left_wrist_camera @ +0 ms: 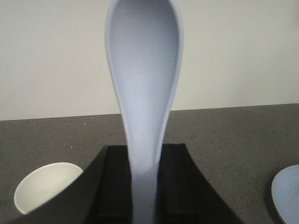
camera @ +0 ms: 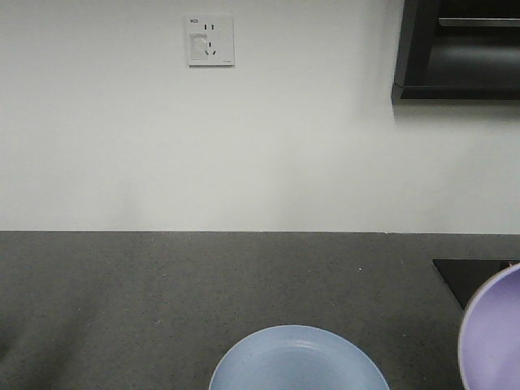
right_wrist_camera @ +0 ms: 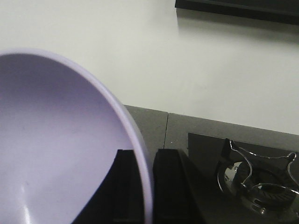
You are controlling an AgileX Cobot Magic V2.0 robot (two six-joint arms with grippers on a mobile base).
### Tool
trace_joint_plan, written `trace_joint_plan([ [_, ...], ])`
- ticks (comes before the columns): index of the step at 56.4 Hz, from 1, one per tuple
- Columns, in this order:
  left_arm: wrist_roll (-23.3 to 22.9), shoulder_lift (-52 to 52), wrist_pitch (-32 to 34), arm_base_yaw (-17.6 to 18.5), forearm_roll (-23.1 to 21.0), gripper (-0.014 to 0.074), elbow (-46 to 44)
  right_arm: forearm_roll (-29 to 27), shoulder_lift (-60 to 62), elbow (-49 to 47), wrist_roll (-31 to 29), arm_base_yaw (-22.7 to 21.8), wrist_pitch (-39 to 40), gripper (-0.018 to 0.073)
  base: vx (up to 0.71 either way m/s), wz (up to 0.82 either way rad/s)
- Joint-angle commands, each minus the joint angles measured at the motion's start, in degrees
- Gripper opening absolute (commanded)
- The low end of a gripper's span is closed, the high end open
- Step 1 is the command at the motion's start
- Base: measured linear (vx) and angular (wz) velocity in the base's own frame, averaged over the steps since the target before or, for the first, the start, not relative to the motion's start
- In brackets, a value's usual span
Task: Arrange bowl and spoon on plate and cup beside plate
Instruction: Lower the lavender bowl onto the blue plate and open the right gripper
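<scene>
Spoon [left_wrist_camera: 142, 93] is gripped by the left jaws; bowl [right_wrist_camera: 56, 140] is clamped at its rim by the right jaws; plate [camera: 298, 361] is seen on surface [camera: 146, 292].

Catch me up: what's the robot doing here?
Both arms are loaded. The left gripper is shut on the handle of the spoon, holding it upright with the scoop up. The right gripper is clamped on the rim of the bowl, which is tilted. The plate sits on the counter, and the part in view is bare. The cup stands on the counter apart from the plate. Nothing is placed yet.
</scene>
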State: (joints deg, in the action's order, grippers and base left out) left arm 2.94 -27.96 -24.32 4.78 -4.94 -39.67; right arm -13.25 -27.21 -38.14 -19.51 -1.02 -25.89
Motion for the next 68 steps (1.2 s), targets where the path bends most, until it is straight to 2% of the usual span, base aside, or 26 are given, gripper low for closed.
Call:
trace_joint_plan([
  [1, -0.2, -0.4, 5.1, 0.3, -0.6, -0.0006, -1.3, -0.4, -0.3, -1.7, -0.4, 0.0, 5.3, -0.0009, 0.13, -0.06],
  [68, -0.2, -0.4, 5.1, 0.3, -0.6, -0.0006, -1.3, -0.6, -0.3, -1.7, -0.3, 0.0, 4.6, -0.0008, 0.01, 0.0],
])
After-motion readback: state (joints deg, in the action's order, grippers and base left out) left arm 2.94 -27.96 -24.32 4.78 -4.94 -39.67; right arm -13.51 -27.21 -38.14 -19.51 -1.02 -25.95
